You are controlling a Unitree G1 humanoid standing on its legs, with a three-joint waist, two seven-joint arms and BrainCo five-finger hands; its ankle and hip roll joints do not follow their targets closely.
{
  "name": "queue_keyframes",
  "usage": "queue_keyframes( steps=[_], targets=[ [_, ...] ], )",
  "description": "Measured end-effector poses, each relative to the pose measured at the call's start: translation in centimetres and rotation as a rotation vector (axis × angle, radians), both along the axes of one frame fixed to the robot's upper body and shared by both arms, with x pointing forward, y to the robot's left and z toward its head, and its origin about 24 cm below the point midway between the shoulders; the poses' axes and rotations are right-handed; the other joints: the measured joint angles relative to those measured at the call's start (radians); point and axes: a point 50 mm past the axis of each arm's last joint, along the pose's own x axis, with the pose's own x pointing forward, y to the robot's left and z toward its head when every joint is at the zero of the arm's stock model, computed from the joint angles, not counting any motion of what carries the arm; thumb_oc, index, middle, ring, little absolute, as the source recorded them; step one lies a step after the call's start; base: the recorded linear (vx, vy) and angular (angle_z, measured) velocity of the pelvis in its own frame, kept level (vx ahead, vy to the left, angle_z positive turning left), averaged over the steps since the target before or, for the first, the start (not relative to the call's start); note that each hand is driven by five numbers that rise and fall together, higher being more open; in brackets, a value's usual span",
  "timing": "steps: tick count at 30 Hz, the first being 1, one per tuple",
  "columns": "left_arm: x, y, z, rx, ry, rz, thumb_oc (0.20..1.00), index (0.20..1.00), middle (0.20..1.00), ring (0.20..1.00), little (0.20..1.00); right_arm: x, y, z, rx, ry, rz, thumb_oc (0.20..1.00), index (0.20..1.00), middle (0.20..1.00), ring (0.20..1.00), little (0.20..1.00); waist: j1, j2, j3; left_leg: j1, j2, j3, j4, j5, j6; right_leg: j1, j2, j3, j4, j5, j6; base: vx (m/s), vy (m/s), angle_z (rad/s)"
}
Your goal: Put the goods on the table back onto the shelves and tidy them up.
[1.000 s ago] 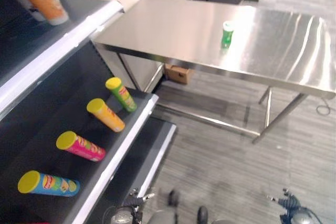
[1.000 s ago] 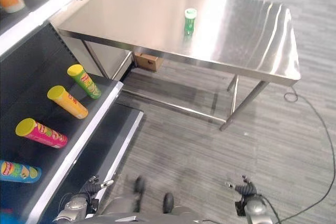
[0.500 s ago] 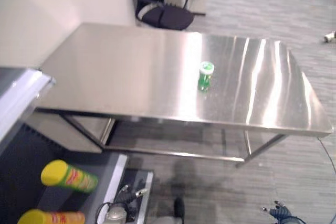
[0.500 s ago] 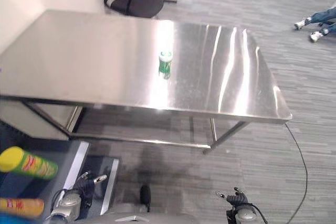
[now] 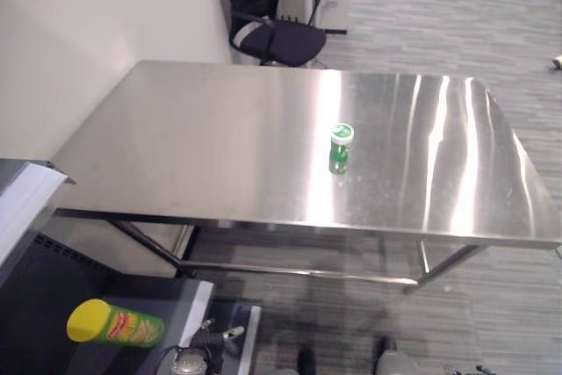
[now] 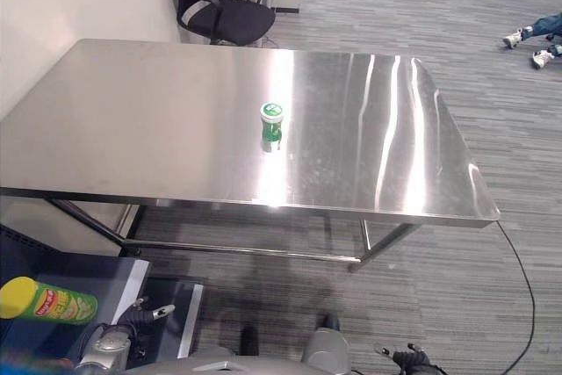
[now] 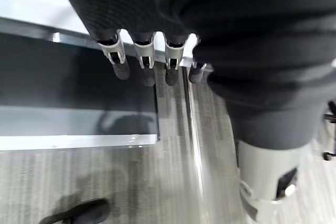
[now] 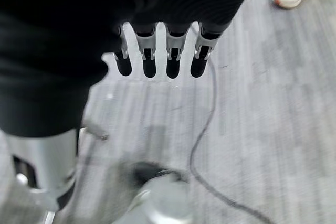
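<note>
Down by my sides, left hand (image 7: 152, 61) and right hand (image 8: 157, 59) hang with fingers loosely straight, holding nothing. Beyond, the green bottle (image 6: 272, 125) stands mid-table (image 6: 132, 129); it looks light, rigid and slick, so I'd grasp its body below the cap. Since half a second ago, the view has swung slightly; the bottle is unmoved.

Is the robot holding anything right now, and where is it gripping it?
Nothing is held. The left hand and right hand hang open and empty; the green bottle stands alone on the table.

A black office chair (image 5: 272, 19) behind, grey carpet (image 6: 492, 85).
</note>
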Motion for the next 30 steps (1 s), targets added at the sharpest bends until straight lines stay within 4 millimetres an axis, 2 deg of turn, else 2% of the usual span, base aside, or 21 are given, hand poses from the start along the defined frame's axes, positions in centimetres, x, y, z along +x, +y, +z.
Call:
queue_keyframes(
  steps=[1,2,3,4,5,9,13,16,17,18,19,22,23,25,27,28,30],
  targets=[
    [-0.6,0.2,-0.1,0.002,0.011,0.003,1.0,1.0,1.0,1.0,1.0,-1.0,0.0,-0.1,0.004,0.02,-0.014,1.0,1.0,1.0,1.0,1.0,0.006,-0.03,-0.014,0.012,-0.008,0.003,0.0,-0.012,-0.019,0.015,0.006,0.001,-0.004,0.023,-0.026,0.12,-0.148,0.41],
    [-1.5,0.0,-0.4,-0.004,0.034,0.009,1.0,1.0,1.0,1.0,1.0,-1.5,-0.3,0.0,0.0,0.023,-0.049,1.0,1.0,1.0,1.0,1.0,0.004,-0.041,-0.025,0.028,-0.003,-0.001,0.0,-0.025,-0.04,0.037,0.011,0.004,-0.029,0.095,-0.031,0.11,-0.184,0.08],
    [-3.3,-0.1,-0.8,-0.013,0.072,0.018,1.0,1.0,1.0,1.0,1.0,-2.4,-0.7,0.1,-0.004,0.022,-0.104,1.0,1.0,1.0,1.0,1.0,0.003,-0.039,-0.058,0.038,0.039,-0.002,0.0,-0.046,-0.075,0.082,0.049,-0.031,-0.097,0.137,-0.049,0.13,-0.197,0.05],
    [-3.3,-0.2,-0.9,-0.016,0.074,0.018,1.0,1.0,1.0,1.0,1.0,-2.9,-1.3,0.3,-0.014,0.022,-0.157,1.0,1.0,1.0,1.0,1.0,0.003,-0.03,-0.073,0.043,0.076,-0.009,0.0,-0.049,-0.106,0.097,0.086,-0.046,-0.116,0.14,-0.07,0.12,-0.161,0.07],
    [-3.1,-0.3,-0.9,-0.019,0.068,0.015,1.0,1.0,1.0,1.0,1.0,-3.1,-1.7,0.4,-0.021,0.013,-0.191,1.0,1.0,1.0,1.0,1.0,0.002,-0.024,-0.076,0.046,0.09,-0.016,0.0,-0.053,-0.116,0.103,0.1,-0.057,-0.115,0.133,-0.082,0.09,-0.079,0.14],
    [-2.3,-1.1,-1.0,-0.043,0.051,0.007,1.0,1.0,1.0,1.0,1.0,-3.8,-3.9,1.4,-0.073,0.006,-0.25,1.0,1.0,1.0,1.0,1.0,-0.002,-0.007,-0.088,0.058,0.126,-0.017,0.005,-0.062,-0.139,0.116,0.136,-0.065,-0.113,0.127,-0.106,0.06,-0.051,0.01],
    [-1.7,-1.5,-0.9,-0.055,0.037,-0.001,1.0,1.0,1.0,1.0,1.0,-5.0,-6.1,2.6,-0.129,-0.014,-0.361,1.0,1.0,1.0,1.0,1.0,-0.005,-0.003,-0.091,0.065,0.126,-0.01,0.004,-0.067,-0.147,0.121,0.138,-0.059,-0.115,0.123,-0.107,0.04,-0.03,-0.05],
    [-1.7,-1.4,-0.9,-0.052,0.038,-0.002,1.0,1.0,1.0,1.0,1.0,-6.9,-7.4,3.5,-0.166,-0.019,-0.471,1.0,1.0,1.0,1.0,1.0,-0.018,-0.008,-0.092,0.065,0.123,0.001,0.0,-0.07,-0.149,0.117,0.135,-0.051,-0.114,0.118,-0.103,0.05,-0.016,-0.09],
    [-1.8,-1.3,-0.9,-0.049,0.042,-0.001,1.0,1.0,1.0,1.0,1.0,-7.8,-8.6,4.3,-0.202,-0.042,-0.541,1.0,1.0,1.0,1.0,1.0,-0.031,-0.008,-0.093,0.065,0.122,0.004,0.0,-0.07,-0.149,0.115,0.134,-0.046,-0.113,0.115,-0.099,0.05,-0.001,-0.06],
    [-1.8,-1.2,-0.9,-0.046,0.043,-0.002,1.0,1.0,1.0,1.0,1.0,-8.6,-10.6,6.0,-0.283,-0.118,-0.625,1.0,1.0,1.0,1.0,1.0,-0.055,-0.013,-0.091,0.064,0.121,0.007,-0.001,-0.07,-0.149,0.113,0.134,-0.042,-0.111,0.116,-0.099,0.04,0.003,-0.08],
    [-1.9,-1.2,-0.9,-0.046,0.044,-0.002,1.0,1.0,1.0,1.0,1.0,-8.6,-11.7,7.0,-0.333,-0.154,-0.629,1.0,1.0,1.0,1.0,1.0,-0.06,-0.008,-0.095,0.065,0.121,0.009,-0.001,-0.07,-0.149,0.112,0.134,-0.041,-0.111,0.116,-0.099,0.03,0.01,-0.08],
    [-1.8,-1.4,-0.9,-0.048,0.04,-0.011,1.0,1.0,1.0,1.0,1.0,-7.3,-14.8,11.0,-0.502,-0.311,-0.571,1.0,1.0,1.0,1.0,1.0,-0.088,-0.005,-0.098,0.065,0.122,0.017,-0.001,-0.076,-0.148,0.109,0.135,-0.033,-0.115,0.116,-0.1,0.03,0.029,-0.1],
    [-2.3,-1.6,-1.0,-0.05,0.042,-0.019,1.0,1.0,1.0,1.0,1.0,-3.8,-17.4,16.2,-0.664,-0.484,-0.465,1.0,1.0,1.0,1.0,1.0,-0.116,0.004,-0.105,0.063,0.12,0.029,-0.001,-0.081,-0.152,0.102,0.135,-0.026,-0.115,0.119,-0.101,0.02,0.028,-0.23],
    [-2.3,-2.0,-1.1,-0.055,0.045,-0.028,1.0,1.0,1.0,1.0,1.0,-2.0,-19.1,20.6,-0.833,-0.564,-0.35,1.0,1.0,1.0,1.0,1.0,-0.119,0.003,-0.11,0.061,0.119,0.033,-0.001,-0.082,-0.15,0.098,0.134,-0.018,-0.115,0.122,-0.101,0.0,0.009,-0.08],
    [-1.8,-2.0,-1.0,-0.056,0.035,-0.033,1.0,1.0,1.0,1.0,1.0,-0.7,-19.9,22.6,-0.911,-0.586,-0.299,1.0,1.0,1.0,1.0,1.0,-0.104,-0.018,-0.126,0.054,0.125,0.032,-0.001,-0.081,-0.149,0.093,0.138,-0.021,-0.115,0.122,-0.102,0.0,0.015,0.06],
    [-1.9,-2.1,-1.0,-0.056,0.036,-0.033,1.0,1.0,1.0,1.0,1.0,-0.3,-19.9,22.9,-0.92,-0.601,-0.292,1.0,1.0,1.0,1.0,1.0,-0.102,-0.026,-0.133,0.051,0.126,0.03,-0.001,-0.081,-0.149,0.091,0.139,-0.026,-0.114,0.122,-0.103,0.0,0.013,0.07],
    [-3.1,-2.4,-1.4,-0.064,0.069,-0.042,1.0,1.0,1.0,1.0,1.0,3.3,-19.4,25.8,-0.967,-0.715,-0.176,1.0,1.0,1.0,1.0,1.0,-0.107,-0.026,-0.137,0.048,0.123,0.032,-0.001,-0.081,-0.149,0.088,0.136,-0.027,-0.115,0.123,-0.102,0.0,0.004,0.04]
  ],
)
